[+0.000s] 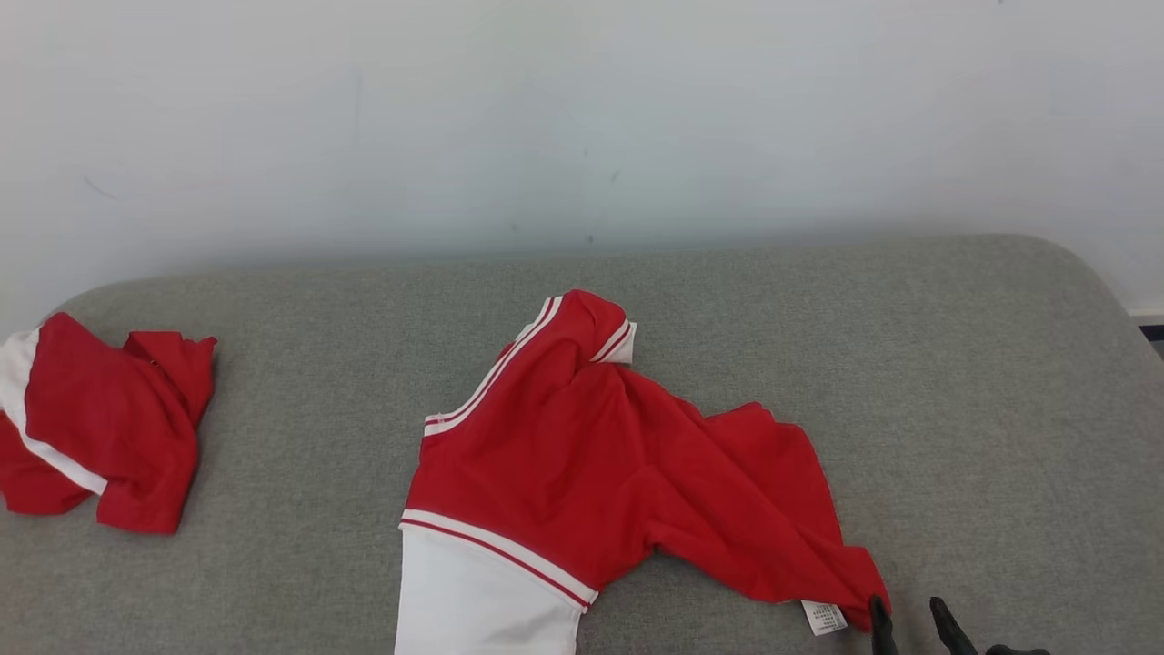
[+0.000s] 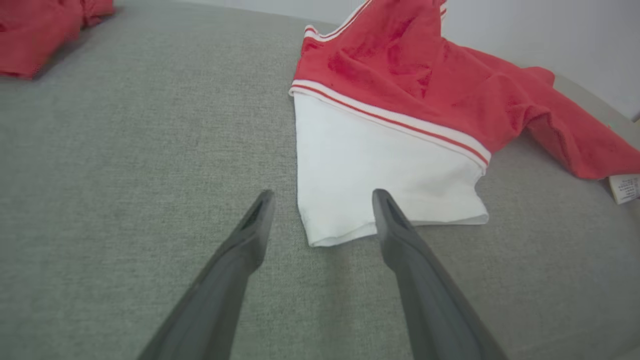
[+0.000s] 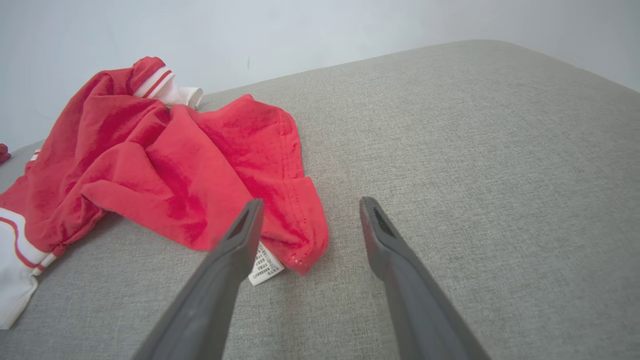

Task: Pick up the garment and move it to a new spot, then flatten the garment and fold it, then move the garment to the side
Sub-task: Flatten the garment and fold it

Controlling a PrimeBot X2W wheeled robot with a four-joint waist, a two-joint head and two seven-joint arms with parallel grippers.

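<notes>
A red garment with a white panel and striped trim lies crumpled on the grey cushion, its white part toward the front edge. My left gripper is open, its fingers straddling the corner of the white panel from just in front of it, with nothing held. My right gripper is open too, its tips at the garment's red right corner, beside the white care label. In the head view the right gripper shows at the bottom, just right of that corner.
A second red and white garment lies bunched at the cushion's far left. A pale wall rises behind the cushion. Bare grey fabric stretches to the right of the main garment, and the cushion's rounded right edge drops off there.
</notes>
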